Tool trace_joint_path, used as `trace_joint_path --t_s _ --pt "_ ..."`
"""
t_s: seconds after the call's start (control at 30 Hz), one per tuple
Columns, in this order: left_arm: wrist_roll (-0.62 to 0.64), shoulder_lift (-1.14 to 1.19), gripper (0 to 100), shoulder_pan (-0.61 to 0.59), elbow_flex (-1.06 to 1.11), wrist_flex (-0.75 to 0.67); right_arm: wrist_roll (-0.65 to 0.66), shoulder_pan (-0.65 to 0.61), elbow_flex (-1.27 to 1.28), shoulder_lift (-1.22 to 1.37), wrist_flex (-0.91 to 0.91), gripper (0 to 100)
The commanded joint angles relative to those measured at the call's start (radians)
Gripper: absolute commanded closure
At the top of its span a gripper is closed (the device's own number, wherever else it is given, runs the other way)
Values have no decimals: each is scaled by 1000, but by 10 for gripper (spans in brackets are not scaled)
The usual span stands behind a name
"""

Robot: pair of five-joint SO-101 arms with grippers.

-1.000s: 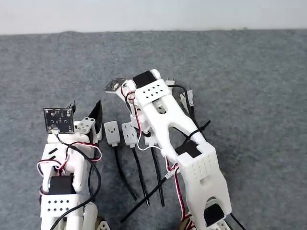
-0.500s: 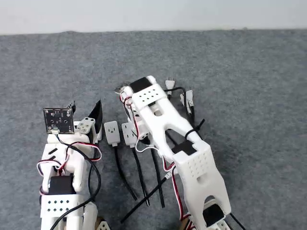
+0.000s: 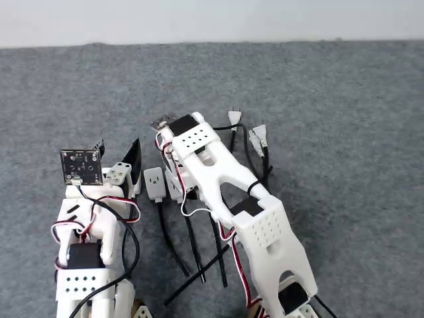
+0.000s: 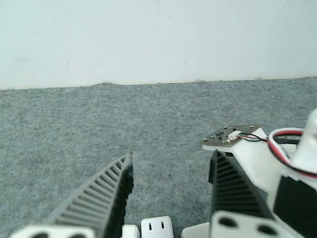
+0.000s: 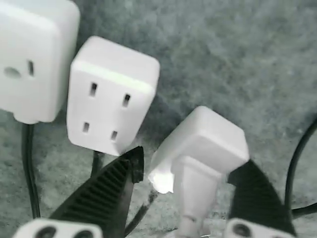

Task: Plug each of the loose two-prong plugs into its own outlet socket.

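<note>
Grey mat [image 3: 344, 99] under a white wall [image 3: 212, 20]. Right gripper [image 5: 193, 159] stands part open, fingers either side of a plug [image 5: 195, 198] joined to a socket [image 5: 205, 141] — two free sockets [image 5: 111, 94] just beside. Three loose plugs [image 3: 233, 118] lie near, past its tip. Left gripper [image 4: 172, 156] gapes wide, holding nothing — well apart.

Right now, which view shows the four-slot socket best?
Right wrist view: the four-slot socket faces the camera, all slots clear. High view has it half hidden under the right arm. Left wrist view catches socket tops; which, unclear.
</note>
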Motion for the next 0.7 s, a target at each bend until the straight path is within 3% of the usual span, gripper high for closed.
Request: trace_joint_path --t_s 0.0,0.23,0.47,0.67 --pt "8 -18 754 -5 -28 -28 -9 -12 -8 12 -10 865" --pt "8 -18 754 -5 -28 -28 61 -1 -14 137 -25 998" --pt "8 -18 754 -5 -28 -28 114 44 -14 68 -15 990" --pt "8 -17 754 -5 -28 -28 172 85 -14 -163 71 990"
